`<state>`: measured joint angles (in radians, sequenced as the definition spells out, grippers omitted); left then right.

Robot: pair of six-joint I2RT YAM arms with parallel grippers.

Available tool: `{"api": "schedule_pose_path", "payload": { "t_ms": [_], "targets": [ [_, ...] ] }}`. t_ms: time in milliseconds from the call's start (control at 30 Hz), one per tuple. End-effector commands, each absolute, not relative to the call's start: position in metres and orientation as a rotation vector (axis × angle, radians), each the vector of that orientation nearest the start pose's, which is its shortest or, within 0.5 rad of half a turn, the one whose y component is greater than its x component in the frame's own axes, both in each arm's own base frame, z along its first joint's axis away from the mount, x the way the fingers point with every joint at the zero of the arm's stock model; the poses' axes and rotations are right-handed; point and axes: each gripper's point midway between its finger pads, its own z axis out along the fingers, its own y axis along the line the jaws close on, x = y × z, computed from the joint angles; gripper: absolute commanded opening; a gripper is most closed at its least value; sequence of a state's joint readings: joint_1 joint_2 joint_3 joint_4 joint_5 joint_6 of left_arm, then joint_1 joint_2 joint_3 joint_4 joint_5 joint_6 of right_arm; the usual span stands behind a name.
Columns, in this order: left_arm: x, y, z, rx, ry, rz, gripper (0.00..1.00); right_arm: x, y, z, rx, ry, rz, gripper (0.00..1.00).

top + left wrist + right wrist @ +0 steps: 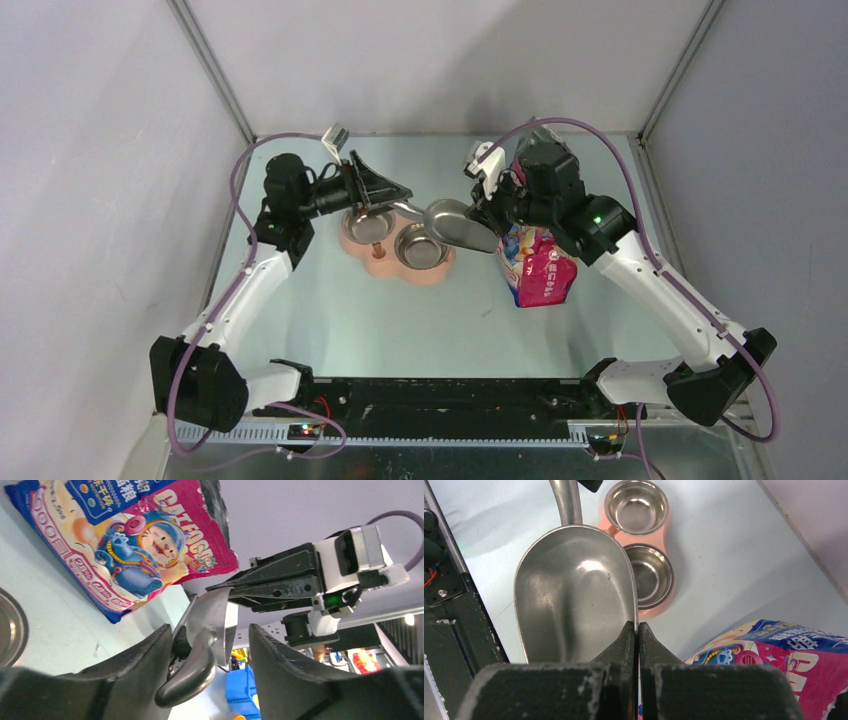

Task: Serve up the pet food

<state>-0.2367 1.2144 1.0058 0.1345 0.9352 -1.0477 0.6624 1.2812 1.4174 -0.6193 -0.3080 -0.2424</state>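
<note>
Step in hand: a scoop handover, before any scooping. The right gripper (638, 636) is pinched nearly closed on the rim of the scoop (574, 590). The left gripper (210, 647) is spread wide, its fingers (135, 675) on either side of the handle and not clamped.

The scoop's bowl is empty. Its long axis runs left-right in the top view, handle pointing left at the left gripper and bowl to the right, held above the pink feeder (385, 262). Both feeder bowls (636, 505) are empty and shiny.

No pet food shows in any view (presumably it's inside the cat-food bag (540, 268)), so its heading and axis cannot be told. The bag stands upright, to the right of the feeder, under the right arm; I can't tell which end is open.

Next move, as I judge it: the left claw closes on the handle, the right lets go of the rim, then the scoop goes to the bag. The risk is the scoop tipping if released early.
</note>
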Motion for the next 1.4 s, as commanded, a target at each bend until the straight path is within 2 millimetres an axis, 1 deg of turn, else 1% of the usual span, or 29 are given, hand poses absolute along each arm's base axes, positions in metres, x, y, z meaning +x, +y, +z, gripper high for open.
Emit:
{"api": "schedule_pose_path", "payload": {
  "t_ms": [0,167,367,667,733,867,900,1033,1233,1267,1300,1333,1367],
  "targets": [
    [0.270,-0.236,0.356,0.139,1.843,-1.754,0.59,0.268,0.271,0.332,-1.062,1.690,0.604,0.00],
    [0.264,-0.237,0.352,0.159,1.863,-1.766,0.56,0.273,0.272,0.329,-1.061,1.692,0.589,0.00],
    [0.254,-0.241,0.352,0.208,1.856,-1.786,0.50,0.274,0.274,0.327,-1.061,1.699,0.588,0.00],
    [0.246,-0.246,0.350,0.253,1.859,-1.796,0.49,0.279,0.275,0.322,-1.061,1.710,0.554,0.00],
    [0.244,-0.247,0.349,0.266,1.860,-1.793,0.47,0.279,0.276,0.321,-1.068,1.709,0.556,0.00],
    [0.242,-0.246,0.347,0.280,1.863,-1.789,0.36,0.278,0.276,0.320,-1.076,1.707,0.553,0.00],
    [0.242,-0.246,0.346,0.283,1.861,-1.788,0.35,0.279,0.276,0.320,-1.075,1.708,0.551,0.00],
    [0.241,-0.247,0.345,0.296,1.865,-1.791,0.35,0.279,0.275,0.319,-1.078,1.712,0.547,0.00],
    [0.236,-0.249,0.343,0.332,1.874,-1.783,0.41,0.279,0.275,0.318,-1.082,1.713,0.547,0.00],
    [0.235,-0.249,0.342,0.338,1.875,-1.785,0.40,0.279,0.275,0.317,-1.084,1.714,0.548,0.00],
    [0.234,-0.250,0.342,0.350,1.873,-1.786,0.35,0.279,0.275,0.317,-1.084,1.715,0.548,0.00],
    [0.233,-0.250,0.342,0.361,1.873,-1.790,0.32,0.279,0.275,0.316,-1.084,1.717,0.548,0.00],
    [0.233,-0.250,0.341,0.367,1.872,-1.792,0.26,0.278,0.275,0.315,-1.086,1.717,0.549,0.00]
  ]
}}
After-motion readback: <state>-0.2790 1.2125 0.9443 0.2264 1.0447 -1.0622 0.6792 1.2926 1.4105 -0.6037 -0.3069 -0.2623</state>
